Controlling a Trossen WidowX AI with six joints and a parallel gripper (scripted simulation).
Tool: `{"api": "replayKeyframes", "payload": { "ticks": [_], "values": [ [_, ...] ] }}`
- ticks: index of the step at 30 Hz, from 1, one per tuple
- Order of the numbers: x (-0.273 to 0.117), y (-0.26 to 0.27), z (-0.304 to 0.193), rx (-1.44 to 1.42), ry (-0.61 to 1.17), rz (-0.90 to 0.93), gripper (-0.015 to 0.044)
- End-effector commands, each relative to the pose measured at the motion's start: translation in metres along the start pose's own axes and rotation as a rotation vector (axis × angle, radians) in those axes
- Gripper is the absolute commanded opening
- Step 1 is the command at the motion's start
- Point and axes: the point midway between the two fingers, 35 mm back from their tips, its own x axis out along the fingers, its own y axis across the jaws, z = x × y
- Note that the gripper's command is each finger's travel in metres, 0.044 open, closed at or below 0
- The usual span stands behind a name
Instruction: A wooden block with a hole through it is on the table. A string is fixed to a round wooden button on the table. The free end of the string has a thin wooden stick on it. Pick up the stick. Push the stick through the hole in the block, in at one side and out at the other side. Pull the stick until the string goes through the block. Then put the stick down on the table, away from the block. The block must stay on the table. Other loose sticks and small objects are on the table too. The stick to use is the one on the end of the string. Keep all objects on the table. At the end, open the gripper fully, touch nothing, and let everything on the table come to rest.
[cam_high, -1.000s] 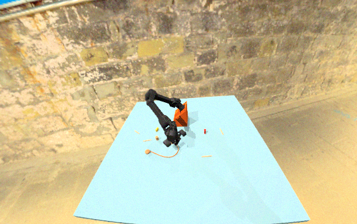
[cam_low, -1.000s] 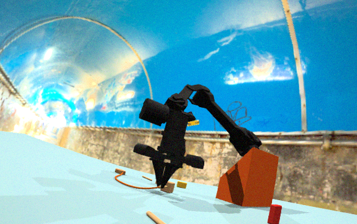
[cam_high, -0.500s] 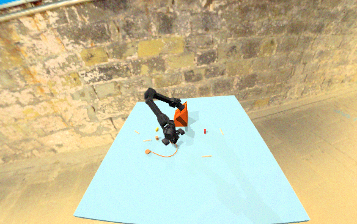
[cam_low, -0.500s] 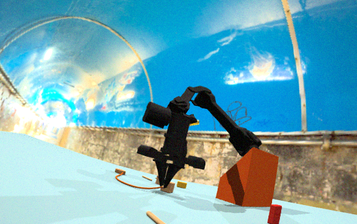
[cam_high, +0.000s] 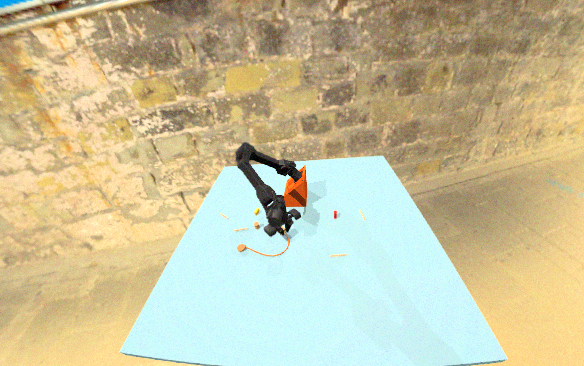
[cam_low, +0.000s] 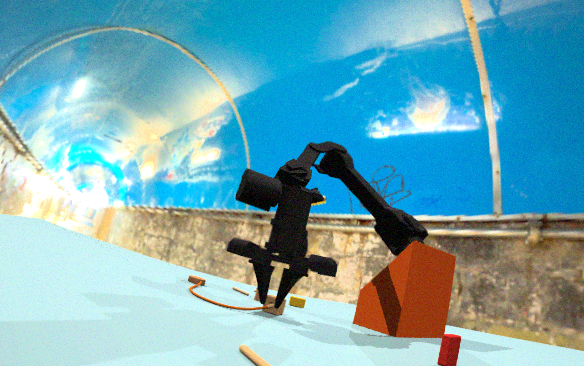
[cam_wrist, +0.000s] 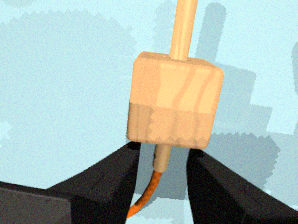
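Observation:
The wooden block (cam_wrist: 175, 100) (cam_low: 273, 311) sits on the table; in the top view the arm mostly hides it. The stick (cam_wrist: 183, 25) runs through its hole: a long part stands out at the far side, and a short tail shows at the near side. The orange string (cam_wrist: 147, 195) (cam_high: 272, 255) (cam_low: 220, 303) leaves that tail and curves to the round button (cam_high: 241, 247) (cam_low: 196, 280). My gripper (cam_wrist: 164, 153) (cam_low: 270, 304) (cam_high: 285, 230) is partly open and empty, pointing down, with its fingertips apart on both sides of the tail, close to the block's near face.
Loose sticks (cam_high: 241, 229) (cam_high: 224, 216) (cam_high: 362, 215) (cam_high: 338, 255) (cam_low: 255, 356) lie around. A small wooden cube (cam_high: 257, 225) and a yellow piece (cam_high: 257, 211) (cam_low: 297, 301) are left of the arm. A red piece (cam_high: 335, 214) (cam_low: 449, 350) is right. An orange pedestal (cam_high: 297, 192) (cam_low: 430, 295) is under the arm's base.

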Motion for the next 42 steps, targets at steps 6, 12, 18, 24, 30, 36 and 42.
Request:
{"api": "replayKeyframes", "payload": {
  "ticks": [6,12,18,24,30,36,42],
  "values": [
    [-0.079,0.0,-0.002,0.002,0.006,0.002,0.0122],
    [-0.076,0.003,-0.004,-0.013,0.014,0.012,0.0122],
    [-0.076,0.003,0.006,-0.52,0.007,0.013,0.0122],
    [-0.076,0.003,0.016,-1.092,0.0,0.012,0.0122],
    [-0.076,0.003,0.027,-1.665,-0.005,0.007,0.0122],
    [-0.076,0.002,0.035,-2.076,-0.008,0.002,0.0122],
    [-0.076,0.002,0.042,-2.424,-0.009,-0.004,0.0122]
  ]
}}
